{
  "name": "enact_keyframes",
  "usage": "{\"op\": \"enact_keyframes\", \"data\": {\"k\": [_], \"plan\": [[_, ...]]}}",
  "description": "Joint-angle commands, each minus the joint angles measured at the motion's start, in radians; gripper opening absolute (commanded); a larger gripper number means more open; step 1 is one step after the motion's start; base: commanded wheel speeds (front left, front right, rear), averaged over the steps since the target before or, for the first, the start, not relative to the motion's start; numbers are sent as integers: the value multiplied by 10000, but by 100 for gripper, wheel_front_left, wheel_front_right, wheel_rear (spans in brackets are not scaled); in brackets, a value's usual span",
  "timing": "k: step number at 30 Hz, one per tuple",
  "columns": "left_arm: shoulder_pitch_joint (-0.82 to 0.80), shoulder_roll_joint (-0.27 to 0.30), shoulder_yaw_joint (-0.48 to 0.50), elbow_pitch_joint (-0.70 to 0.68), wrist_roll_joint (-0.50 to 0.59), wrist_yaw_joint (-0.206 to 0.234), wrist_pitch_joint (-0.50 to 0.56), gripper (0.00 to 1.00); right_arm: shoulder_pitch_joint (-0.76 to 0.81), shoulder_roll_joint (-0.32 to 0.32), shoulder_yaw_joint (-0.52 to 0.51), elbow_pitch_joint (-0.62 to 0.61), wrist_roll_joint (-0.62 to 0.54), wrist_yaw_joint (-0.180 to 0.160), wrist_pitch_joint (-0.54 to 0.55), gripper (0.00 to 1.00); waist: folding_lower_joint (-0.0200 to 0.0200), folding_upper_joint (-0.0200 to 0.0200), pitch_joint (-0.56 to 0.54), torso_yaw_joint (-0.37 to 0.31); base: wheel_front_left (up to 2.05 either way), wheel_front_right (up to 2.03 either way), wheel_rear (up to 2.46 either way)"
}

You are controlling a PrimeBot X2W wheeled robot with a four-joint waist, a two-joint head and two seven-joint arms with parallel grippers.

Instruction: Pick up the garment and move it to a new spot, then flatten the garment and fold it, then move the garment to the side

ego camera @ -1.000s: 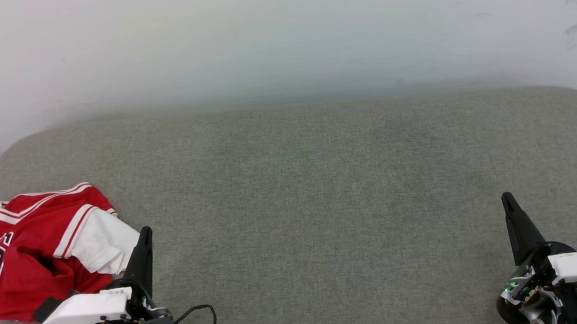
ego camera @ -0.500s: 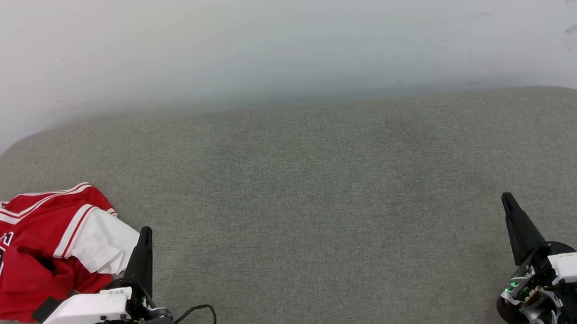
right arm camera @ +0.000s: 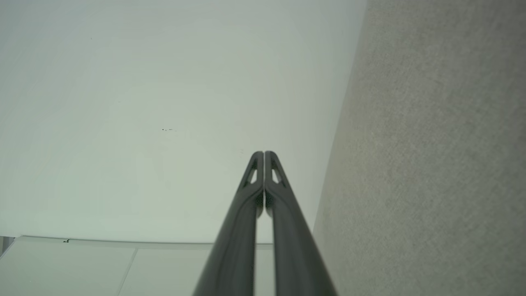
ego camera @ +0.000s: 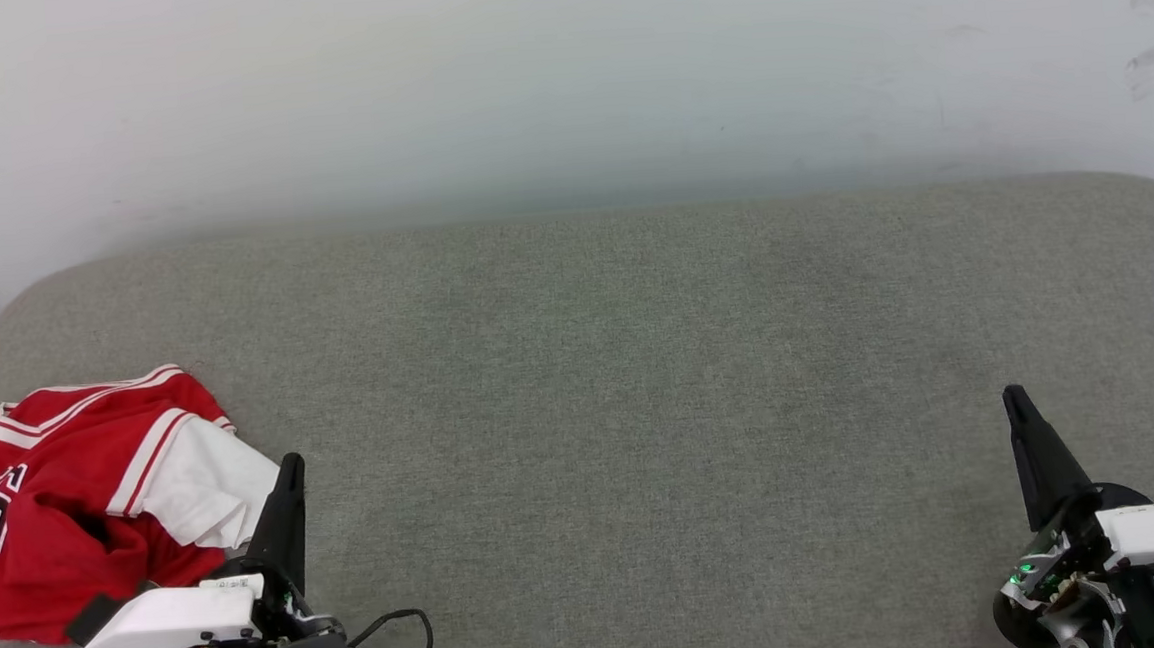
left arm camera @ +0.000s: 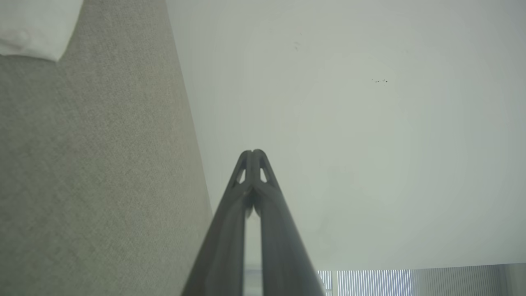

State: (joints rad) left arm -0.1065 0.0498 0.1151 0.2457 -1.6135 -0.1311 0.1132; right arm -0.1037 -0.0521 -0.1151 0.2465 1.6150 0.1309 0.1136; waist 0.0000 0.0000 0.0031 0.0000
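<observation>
**Red garment [ego camera: 51, 567] heaped at the corner, both jaws closed on nothing**

I found the garment crumpled at the near left corner of the padded grey surface [ego camera: 641, 390], close to its left edge. Its white sleeve [ego camera: 211, 487] lay just beside my left jaws, which were pressed together and empty. My right jaws, also pressed together, sat well apart at the far right.

My worry was the first grab. Going in with the jaws closed would only shove the heap toward the edge. Pinching the sleeve alone would leave the body of the shirt dragging. Catching several layers at once would make flattening harder. The loose cable [ego camera: 409, 613] by my left wrist could also snag on the cloth
</observation>
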Motion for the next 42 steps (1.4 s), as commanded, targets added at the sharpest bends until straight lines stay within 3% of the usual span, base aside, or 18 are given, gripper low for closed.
{"op": "enact_keyframes", "data": {"k": [1,2,22,31,42], "plan": [[-55,-19,20,1,14,-34,41,0,-110,39,13,10,-42,-3,-6,0,0,0,0,0,0,0,0],[5,-2,-4,17,0,2,-2,100,5,0,0,13,2,0,2,100,0,0,0,0,0,0,0],[-55,117,-1027,-529,657,3,-889,100,231,-157,589,-674,-811,-2,-863,100,0,0,13,7,0,0,0],[-144,117,-1315,-758,2510,3,-1270,100,289,-148,568,-1179,-2533,-1,-1262,100,0,0,5,43,0,0,0],[-134,28,-1503,-957,5343,3,-1681,100,462,-234,765,-1638,-5739,-1,-1677,100,0,0,-34,79,0,0,0]]}}
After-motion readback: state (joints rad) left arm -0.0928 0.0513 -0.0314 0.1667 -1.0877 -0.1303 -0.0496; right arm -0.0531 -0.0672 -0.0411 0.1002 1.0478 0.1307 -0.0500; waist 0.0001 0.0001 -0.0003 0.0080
